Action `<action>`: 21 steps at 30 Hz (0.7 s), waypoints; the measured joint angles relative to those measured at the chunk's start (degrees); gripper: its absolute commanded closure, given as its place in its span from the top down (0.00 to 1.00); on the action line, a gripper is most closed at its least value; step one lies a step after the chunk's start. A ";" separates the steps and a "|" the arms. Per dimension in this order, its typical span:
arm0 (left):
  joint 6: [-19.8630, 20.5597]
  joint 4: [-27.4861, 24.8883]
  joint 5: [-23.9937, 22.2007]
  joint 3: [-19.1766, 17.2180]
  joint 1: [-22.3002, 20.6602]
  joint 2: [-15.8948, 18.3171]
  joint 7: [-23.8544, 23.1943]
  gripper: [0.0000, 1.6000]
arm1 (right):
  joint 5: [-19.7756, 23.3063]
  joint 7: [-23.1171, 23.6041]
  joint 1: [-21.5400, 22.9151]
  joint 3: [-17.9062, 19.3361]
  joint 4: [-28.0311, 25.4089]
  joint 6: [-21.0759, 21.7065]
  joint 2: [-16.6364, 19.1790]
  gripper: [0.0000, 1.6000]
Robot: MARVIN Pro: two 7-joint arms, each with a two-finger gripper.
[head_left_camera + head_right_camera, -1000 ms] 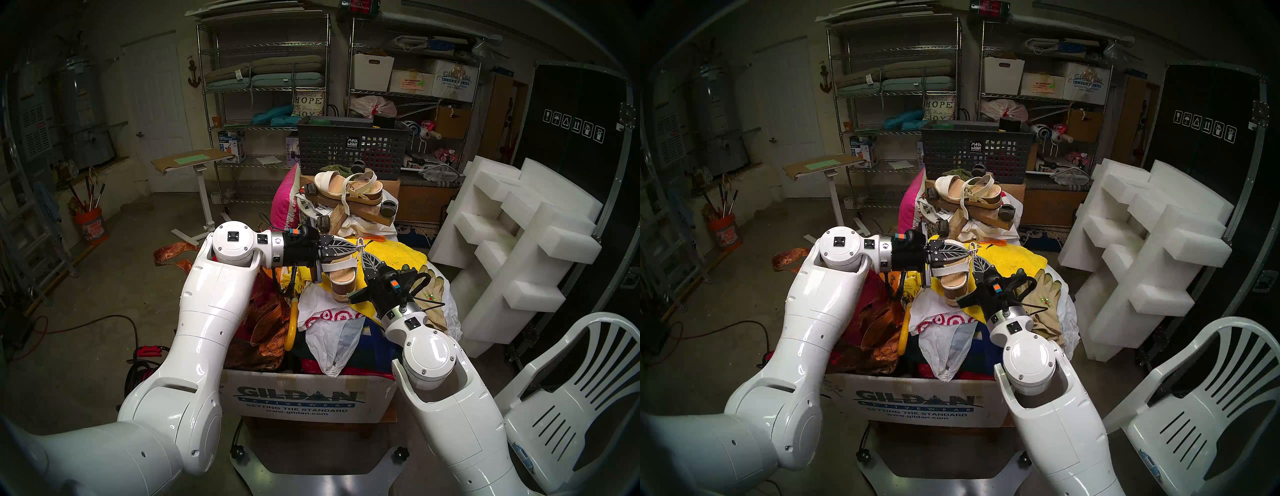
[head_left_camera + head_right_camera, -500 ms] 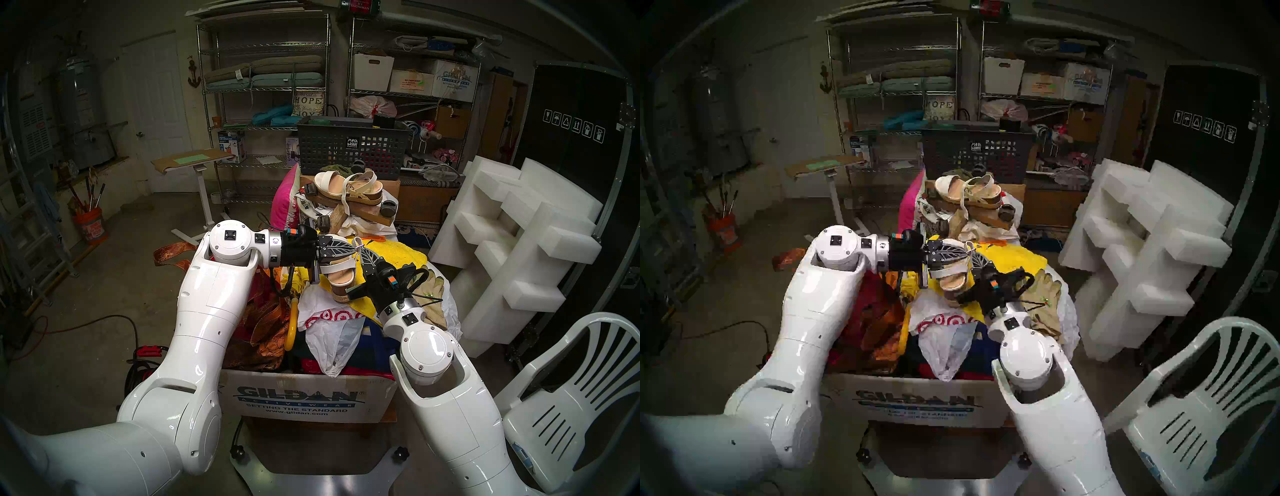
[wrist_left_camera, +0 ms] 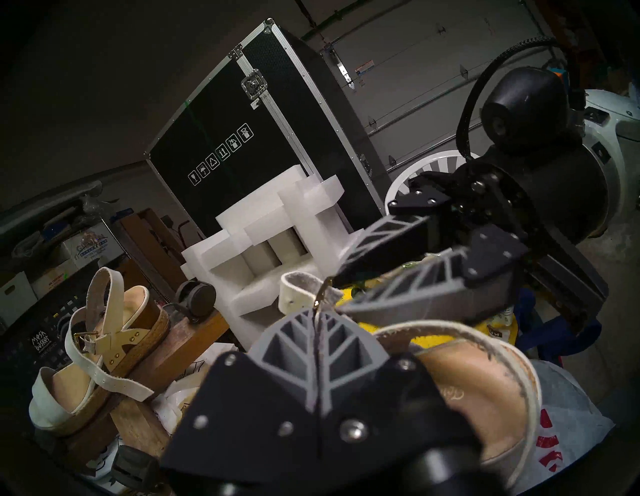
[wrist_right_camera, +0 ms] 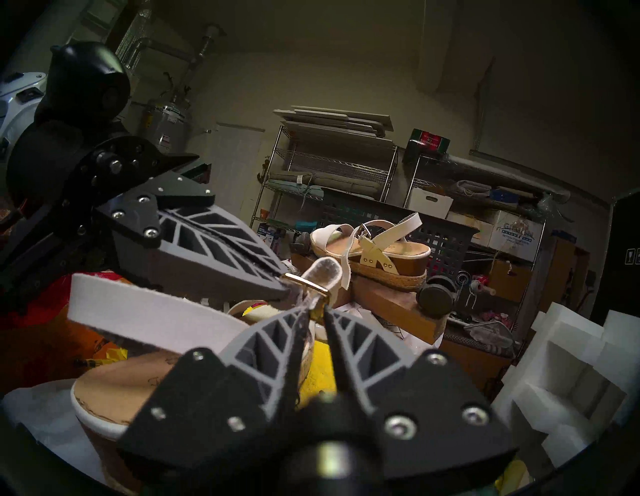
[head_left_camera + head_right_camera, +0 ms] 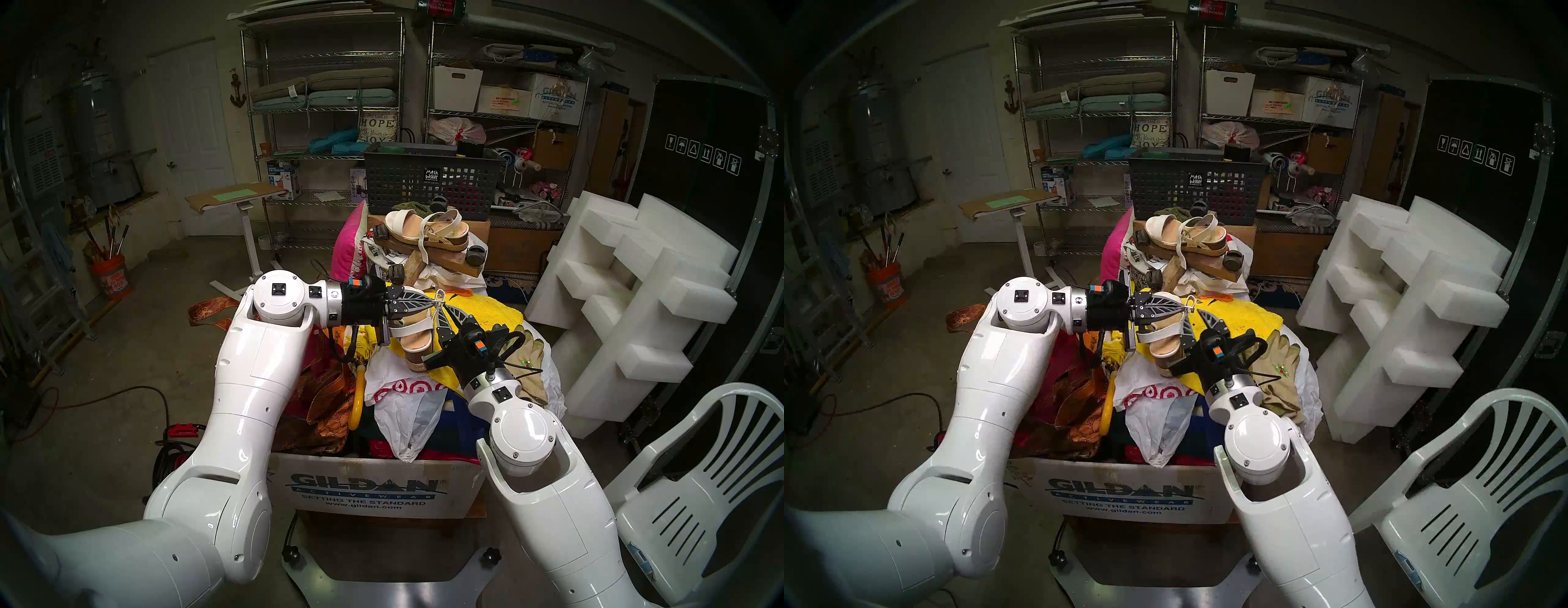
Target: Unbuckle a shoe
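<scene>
Shoe (image 5: 418, 337), a white-strapped wedge sandal, sat on top of the heap of clothes and bags filling the cardboard box (image 5: 360, 488), toward the box's far edge and about midway between its left and right edges. Its near end rested on a white plastic bag (image 5: 394, 384).

The right gripper (image 4: 317, 308) came in from the near side with its jaws a narrow way apart. The gold buckle (image 4: 306, 281) lay right at their mouth, with nothing clamped as far as could be seen. From the left edge, the left gripper (image 5: 435, 302) was pinched tight on the thin ankle strap (image 3: 294, 287) just beside that buckle, and the strap's free tail curled up past its tips.

The sandal looked light with a stiff sole, so on such a soft heap it would likely shift under any pull. The strap seemed thin and limp, and the buckle small, hard and smooth enough to slip. The best hold was probably on the strap close to the buckle, with the other jaws on the free tail.

Farther off, past the box's far edge, a matching sandal (image 5: 424, 231) lay on a wooden board
</scene>
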 measured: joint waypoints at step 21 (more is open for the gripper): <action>-11.13 -1.41 4.46 3.25 1.57 -0.14 2.35 0.00 | 1.80 0.94 -4.70 2.32 -6.30 0.40 2.36 0.43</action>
